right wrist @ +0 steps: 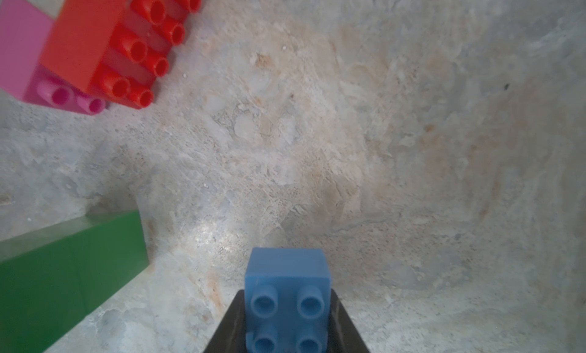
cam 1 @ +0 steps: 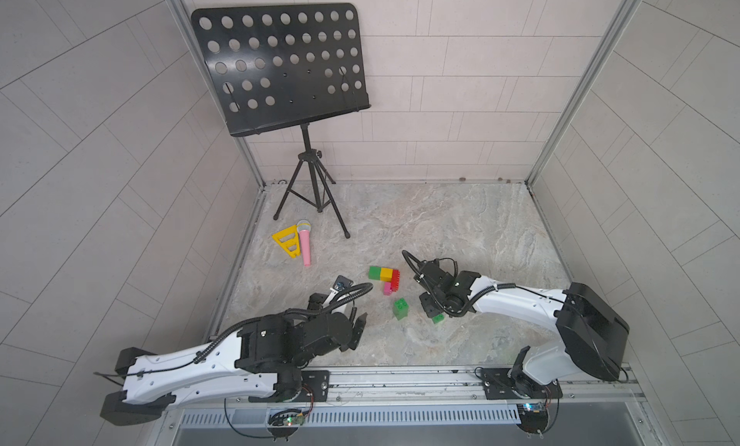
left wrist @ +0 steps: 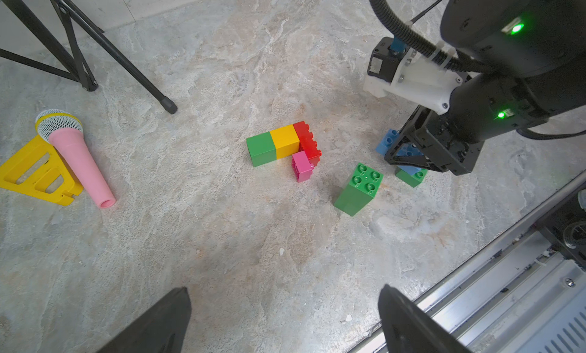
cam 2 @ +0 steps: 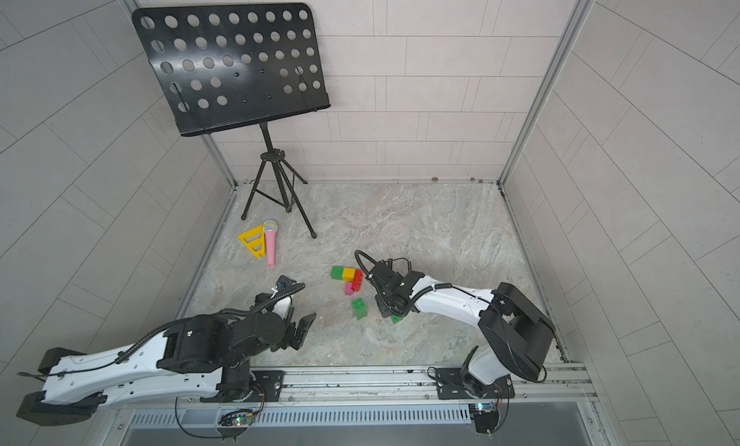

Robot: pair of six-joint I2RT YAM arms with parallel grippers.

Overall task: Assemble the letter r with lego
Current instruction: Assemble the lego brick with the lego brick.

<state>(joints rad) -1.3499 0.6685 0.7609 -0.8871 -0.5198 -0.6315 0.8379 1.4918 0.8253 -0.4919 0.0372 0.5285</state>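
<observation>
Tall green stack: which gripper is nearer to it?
Right. The right gripper, holding the blue brick, sits just beside the tall green stack; the left gripper hangs open, clearly farther off.

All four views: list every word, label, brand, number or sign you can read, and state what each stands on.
No text can be read in any view.
Studs of the blue studded plastic brick: blurred, no lettering legible.
Studs of the upright green plastic brick stack: rings only, nothing legible.
Grey sticker on the black wrist camera block: too blurred.
Small circuit board with a green light: too small.
</observation>
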